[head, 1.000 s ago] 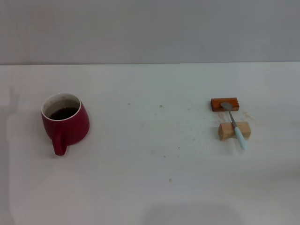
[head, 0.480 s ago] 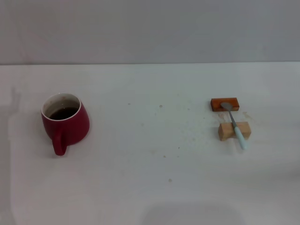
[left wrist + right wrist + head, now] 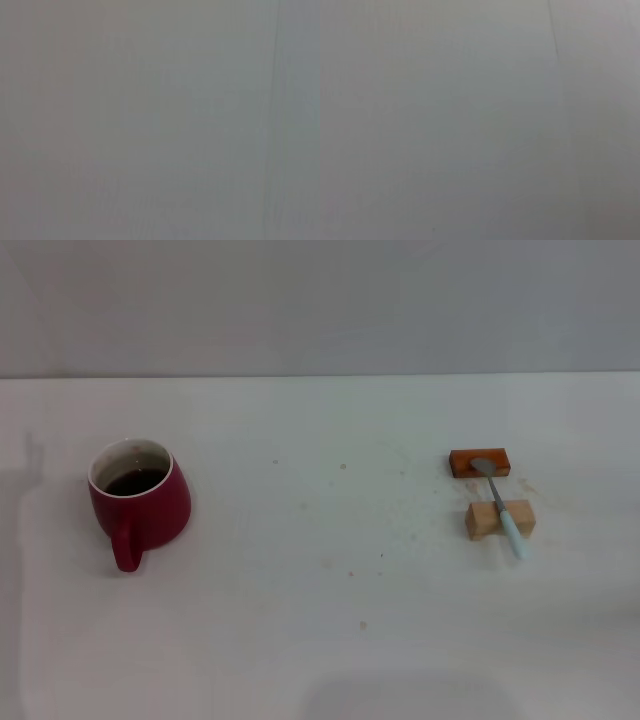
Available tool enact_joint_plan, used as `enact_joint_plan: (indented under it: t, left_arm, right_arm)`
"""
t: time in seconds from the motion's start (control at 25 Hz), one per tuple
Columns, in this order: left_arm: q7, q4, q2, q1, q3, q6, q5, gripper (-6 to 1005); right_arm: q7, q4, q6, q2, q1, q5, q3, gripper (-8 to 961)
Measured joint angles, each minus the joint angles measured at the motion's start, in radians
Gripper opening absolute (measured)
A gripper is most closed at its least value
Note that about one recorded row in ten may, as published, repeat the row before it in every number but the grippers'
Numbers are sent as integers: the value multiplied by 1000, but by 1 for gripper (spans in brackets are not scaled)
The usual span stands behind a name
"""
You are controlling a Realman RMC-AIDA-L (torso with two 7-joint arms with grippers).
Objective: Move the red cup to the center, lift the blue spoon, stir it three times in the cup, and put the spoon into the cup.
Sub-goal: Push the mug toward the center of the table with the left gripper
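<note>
Nothing is shifting since the earlier frame: the squat dark-red ceramic mug is sitting far left, the pale-blue-handled metal spoon bridging two small blocks at right. Neither gripper is showing, their states untellable. Jerky sliding risks slopping the liquid.

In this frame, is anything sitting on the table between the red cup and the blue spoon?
No. In the head view the table between the red cup and the blue spoon holds no object, only small specks.
</note>
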Motion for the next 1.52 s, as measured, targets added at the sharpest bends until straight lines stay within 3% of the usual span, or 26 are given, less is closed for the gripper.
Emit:
enact_joint_plan:
  t: [0.08, 0.32, 0.52, 0.56, 0.68, 0.88, 1.12, 1.52]
  left_arm:
    - [0, 7, 0, 2, 0, -3, 0, 766]
    - [13, 37, 3, 4, 1, -4, 0, 516]
    - [95, 47, 3, 10, 8, -3, -1, 399]
    - [221, 57, 2, 16, 43, -9, 0, 376]
    - [351, 76, -1, 20, 87, -14, 0, 306]
    - [512, 77, -1, 33, 154, -17, 0, 54]
    - [605, 86, 1, 35, 220, -48, 0, -2]
    - [693, 88, 2, 6, 328, -160, -1, 12]
  right_arm:
    - [0, -1, 0, 0, 0, 1, 0, 756]
    - [0, -3, -5, 0, -5, 2, 0, 757]
    - [0, -6, -15, -1, -5, 3, 0, 756]
    - [0, -8, -15, -1, -6, 4, 0, 756]
    - [0, -12, -16, -2, -6, 4, 0, 756]
    - [-2, -12, -17, -3, -6, 4, 0, 756]
    - [-7, -12, -22, -3, -5, 4, 0, 756]
    - [-8, -12, -28, -3, -6, 4, 0, 757]
